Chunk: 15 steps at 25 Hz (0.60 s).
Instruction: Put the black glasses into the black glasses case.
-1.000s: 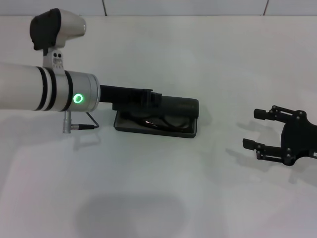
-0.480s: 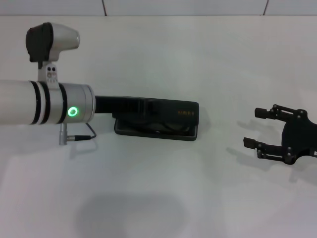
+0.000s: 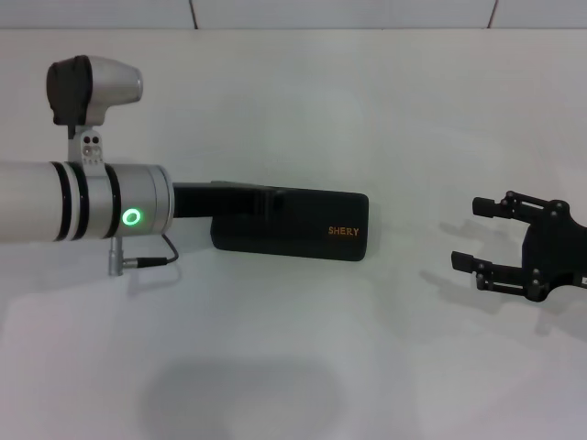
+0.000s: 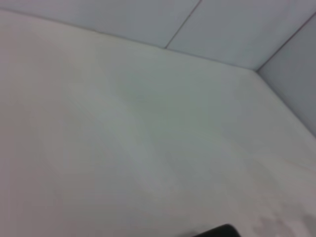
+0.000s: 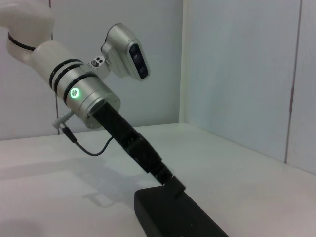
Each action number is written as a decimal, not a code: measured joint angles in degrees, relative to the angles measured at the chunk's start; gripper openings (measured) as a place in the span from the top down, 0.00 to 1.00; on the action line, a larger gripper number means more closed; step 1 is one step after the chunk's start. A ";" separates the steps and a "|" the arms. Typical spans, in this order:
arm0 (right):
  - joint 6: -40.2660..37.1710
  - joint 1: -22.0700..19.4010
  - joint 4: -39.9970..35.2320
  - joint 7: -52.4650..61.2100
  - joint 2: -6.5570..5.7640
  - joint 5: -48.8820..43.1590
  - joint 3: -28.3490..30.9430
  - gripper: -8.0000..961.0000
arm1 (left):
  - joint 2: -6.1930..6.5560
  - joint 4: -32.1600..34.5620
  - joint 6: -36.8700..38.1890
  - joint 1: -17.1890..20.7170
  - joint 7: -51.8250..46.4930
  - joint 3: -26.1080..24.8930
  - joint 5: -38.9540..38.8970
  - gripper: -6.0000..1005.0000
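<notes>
Risk: the left gripper (image 3: 275, 203) presses on the lid of the black glasses case (image 3: 292, 227); if it pushes off-centre or sideways, the case could skid on the white table (image 3: 303, 367), and if the latch is not fully caught the lid could spring open once the pressure comes off.
Case: lid down, flat on the table near the middle, orange lettering facing the robot.
Black glasses: not visible in any view; judging by the closed lid they are probably inside, but this cannot be confirmed.
Left gripper: its tip touches the lid's left end; its fingers are shut, and it appears to hold nothing.
Right gripper (image 3: 491, 240): well apart on the right, hovering over the table, fingers spread wide, empty.
</notes>
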 joint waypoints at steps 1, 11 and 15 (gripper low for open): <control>0.00 0.00 0.00 0.00 0.00 0.00 0.00 0.22 | 0.04 0.12 0.11 -0.08 0.69 -0.07 -0.46 0.98; -0.51 0.00 0.00 0.02 -0.05 0.93 -0.02 0.22 | 0.61 2.40 6.50 -0.44 16.87 -4.51 -5.93 0.98; -0.66 0.00 0.08 0.11 0.01 0.97 -0.25 0.22 | 1.23 1.09 13.26 -0.77 26.48 -10.58 -6.05 0.98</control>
